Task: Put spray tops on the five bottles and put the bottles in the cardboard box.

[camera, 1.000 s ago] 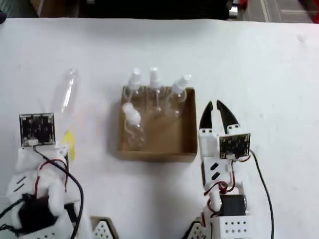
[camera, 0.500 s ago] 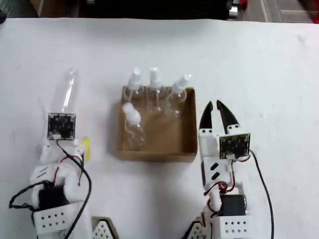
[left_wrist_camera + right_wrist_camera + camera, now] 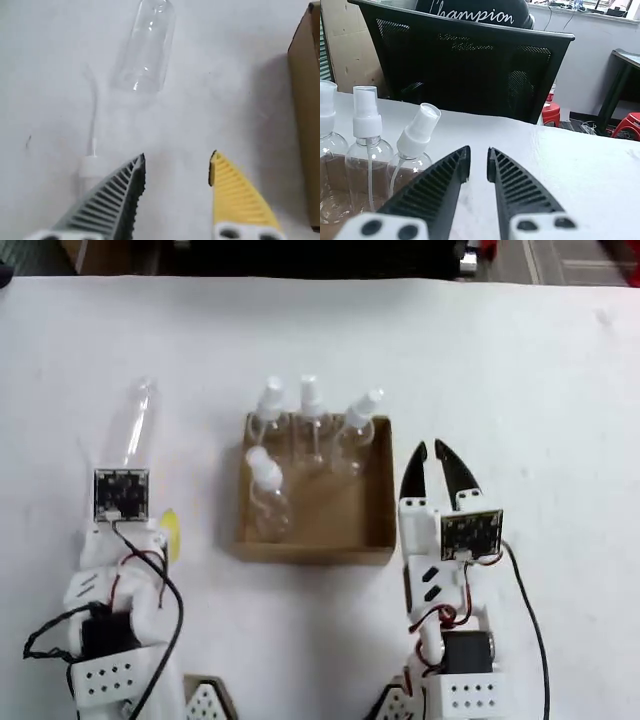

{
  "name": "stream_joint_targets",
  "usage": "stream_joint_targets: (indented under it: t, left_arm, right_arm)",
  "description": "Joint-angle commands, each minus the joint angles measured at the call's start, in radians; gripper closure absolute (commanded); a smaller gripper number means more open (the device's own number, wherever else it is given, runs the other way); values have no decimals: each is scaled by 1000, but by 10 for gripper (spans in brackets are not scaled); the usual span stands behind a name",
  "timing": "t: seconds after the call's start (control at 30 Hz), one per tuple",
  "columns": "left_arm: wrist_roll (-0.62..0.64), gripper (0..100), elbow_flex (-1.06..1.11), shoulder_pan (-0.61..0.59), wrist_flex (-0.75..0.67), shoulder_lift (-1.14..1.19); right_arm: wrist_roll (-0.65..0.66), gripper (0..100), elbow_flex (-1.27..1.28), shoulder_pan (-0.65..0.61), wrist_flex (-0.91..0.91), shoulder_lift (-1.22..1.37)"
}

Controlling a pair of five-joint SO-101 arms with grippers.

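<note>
Left gripper (image 3: 177,157): jaws apart, empty, over table's left half. Spray top (image 3: 89,166) lying beside its grey jaw; uncapped bottle (image 3: 145,47) on its side beyond. Best shift onto the white cap, not the tube, before closing. Cardboard box (image 3: 315,550) mid-table, four capped bottles (image 3: 312,435) inside.

Clear, glossy plastic on the uncapped transparent bottle (image 3: 133,425) lying at upper left of the high view. Smooth white plastic on the spray tops (image 3: 309,392) of the capped clear bottles (image 3: 268,508) at centre. Matt brown cardboard on the shallow box (image 3: 340,520). Matt ribbed plastic on the grey and yellow fingers (image 3: 235,195) of the left gripper (image 3: 177,157).
</note>
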Motion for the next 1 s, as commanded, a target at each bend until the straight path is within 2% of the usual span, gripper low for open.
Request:
stream_joint_targets:
  t: [0.0, 0.43, 0.57, 0.8, 0.9, 0.97]
  left_arm:
    - [64, 801, -28, -16, -3, -16]
    - [97, 801, -87, -130, 31, -16]
    - [104, 801, -127, -205, 55, -16]
    - [264, 801, -160, -383, 55, -16]
    - [222, 801, -161, -351, 60, -16]
    - [143, 801, -204, -242, 84, -10]
  right_arm:
    - [2, 946, 9, 1, -22, -8]
    - [2, 946, 9, -1, -15, -8]
    - [2, 946, 9, 1, -12, -8]
    - [2, 946, 9, 1, -12, -8]
    - [2, 946, 9, 1, -12, -8]
    - [2, 946, 9, 1, -8, -8]
